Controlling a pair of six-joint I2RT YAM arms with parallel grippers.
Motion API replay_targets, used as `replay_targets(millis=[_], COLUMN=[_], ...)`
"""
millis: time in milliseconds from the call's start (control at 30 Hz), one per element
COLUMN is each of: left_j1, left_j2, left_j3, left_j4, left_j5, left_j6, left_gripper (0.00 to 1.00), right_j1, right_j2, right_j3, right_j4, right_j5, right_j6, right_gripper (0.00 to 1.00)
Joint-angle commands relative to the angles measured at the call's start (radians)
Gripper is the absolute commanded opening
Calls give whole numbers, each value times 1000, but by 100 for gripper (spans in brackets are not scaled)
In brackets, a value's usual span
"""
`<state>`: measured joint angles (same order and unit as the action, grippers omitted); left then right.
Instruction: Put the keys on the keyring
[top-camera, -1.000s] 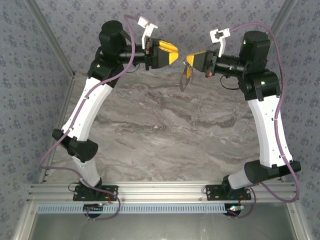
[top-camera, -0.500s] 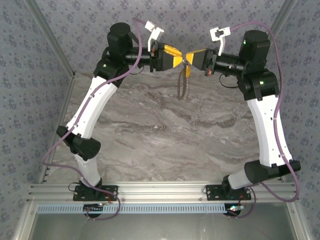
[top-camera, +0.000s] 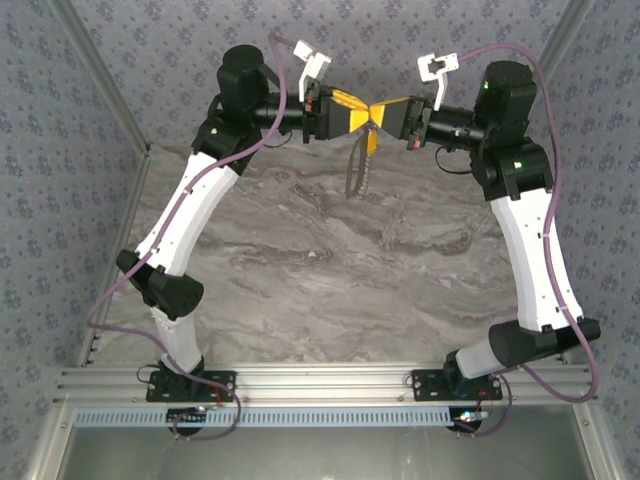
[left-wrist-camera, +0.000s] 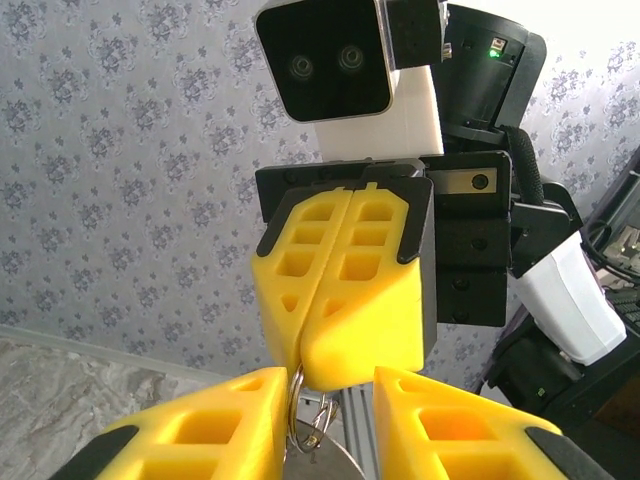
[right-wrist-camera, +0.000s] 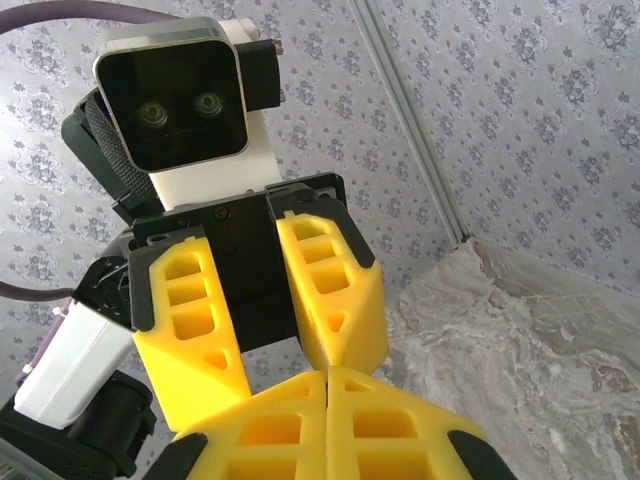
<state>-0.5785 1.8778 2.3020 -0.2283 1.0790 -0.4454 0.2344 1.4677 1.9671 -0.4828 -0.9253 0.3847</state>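
Both grippers meet tip to tip high above the marble table (top-camera: 300, 260). My right gripper (top-camera: 380, 111) (right-wrist-camera: 328, 375) (left-wrist-camera: 300, 365) is shut, and a thin metal ring (left-wrist-camera: 293, 392) of the keyring comes out from between its tips. Below it hang the grey beaded keyring loop (top-camera: 358, 172) and the small yellow-orange key (top-camera: 372, 141). My left gripper (top-camera: 364, 110) (left-wrist-camera: 330, 388) (right-wrist-camera: 278, 385) is open, its fingers (left-wrist-camera: 215, 430) straddling the right gripper's tips. The metal ring lies against the inner face of its left finger.
Patterned wallpaper walls (top-camera: 80, 120) close in the table on the left, back and right. An aluminium rail (top-camera: 320, 385) carrying both arm bases runs along the near edge. Purple cables (top-camera: 268, 80) loop over both wrists.
The left gripper has swung right to meet the right gripper, and its jaws have narrowed. The right gripper has barely moved, with the keyring swinging under it.
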Motion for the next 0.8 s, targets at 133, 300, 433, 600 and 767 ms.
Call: replay_targets(millis=[133,300,433,600,767], left_j1=[-15,-18,-19,-17,-11], left_j2=[13,14,11,-9,-49], left_j3=[36,38,39,29,-26], left_j4=[70,88,108,116,213], left_j5=[45,58,50,-35,-108], left_j6=[-30,-42,-56,-47,-84], left_gripper=[18,2,0,0,0], right_j1=[5,3,2,-53,-122], right_j2=[-9,-8,-9,-56,-136], right_j3=[-3,-9,-23,-124,-301], right_j4=[62,83,123,282,532], right_j5=[-25,-24,-32,-31,-37], right_j6=[33,48,80,199,381], right_gripper=[0,0,0,36,44])
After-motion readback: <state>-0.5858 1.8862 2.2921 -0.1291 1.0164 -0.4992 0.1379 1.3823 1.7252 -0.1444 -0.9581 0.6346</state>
